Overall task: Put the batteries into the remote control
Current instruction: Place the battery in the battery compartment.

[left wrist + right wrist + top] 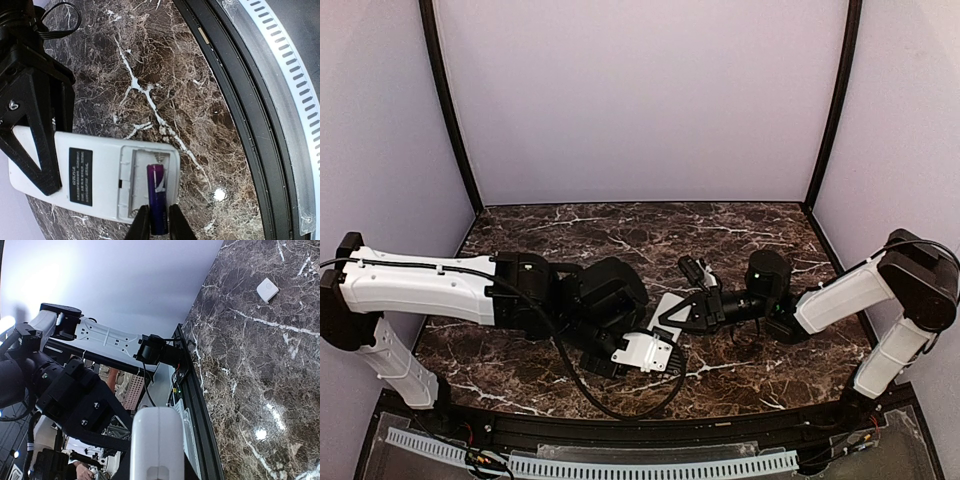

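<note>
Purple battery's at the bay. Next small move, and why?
Probably press the battery down and forward to seat it: it lies along the bay of the remote, its near end pinched by the left tool at the bay's edge; the right tool grips the remote.

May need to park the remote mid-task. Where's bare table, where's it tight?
Bare: the far strip of table along the back wall; the near-right patch between the right arm and the front rail. Crowded: centre, where the left gripper holds the purple battery at the open bay of the remote control, right gripper clamping its other end.
</note>
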You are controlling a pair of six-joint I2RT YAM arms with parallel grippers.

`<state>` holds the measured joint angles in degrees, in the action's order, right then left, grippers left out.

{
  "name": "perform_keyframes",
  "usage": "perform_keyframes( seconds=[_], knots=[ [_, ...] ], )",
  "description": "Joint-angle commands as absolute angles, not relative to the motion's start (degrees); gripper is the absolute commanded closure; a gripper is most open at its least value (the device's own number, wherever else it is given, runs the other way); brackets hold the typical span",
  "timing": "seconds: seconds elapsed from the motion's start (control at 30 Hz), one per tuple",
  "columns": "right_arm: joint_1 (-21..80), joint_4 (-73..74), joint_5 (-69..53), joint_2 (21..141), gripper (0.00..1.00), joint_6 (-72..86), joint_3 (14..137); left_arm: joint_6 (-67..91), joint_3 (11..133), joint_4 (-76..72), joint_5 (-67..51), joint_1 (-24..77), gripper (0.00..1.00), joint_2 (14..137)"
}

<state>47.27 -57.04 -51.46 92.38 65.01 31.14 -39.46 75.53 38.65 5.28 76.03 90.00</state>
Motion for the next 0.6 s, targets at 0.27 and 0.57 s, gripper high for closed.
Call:
perform_keyframes(
  seconds=[0.27,0.57],
  knots=[
    [47.9,-62.4,-53.6,92.1,1.00,65.5,32.4,-40.1,73.8,40.2,8.1,75.8,0.79,88.8],
    [47.9,-62.5,-53.3,92.9,1.00,65.6,32.3,-40.0,74.0,39.4,9.3,75.8,0.69,88.0]
  ],
)
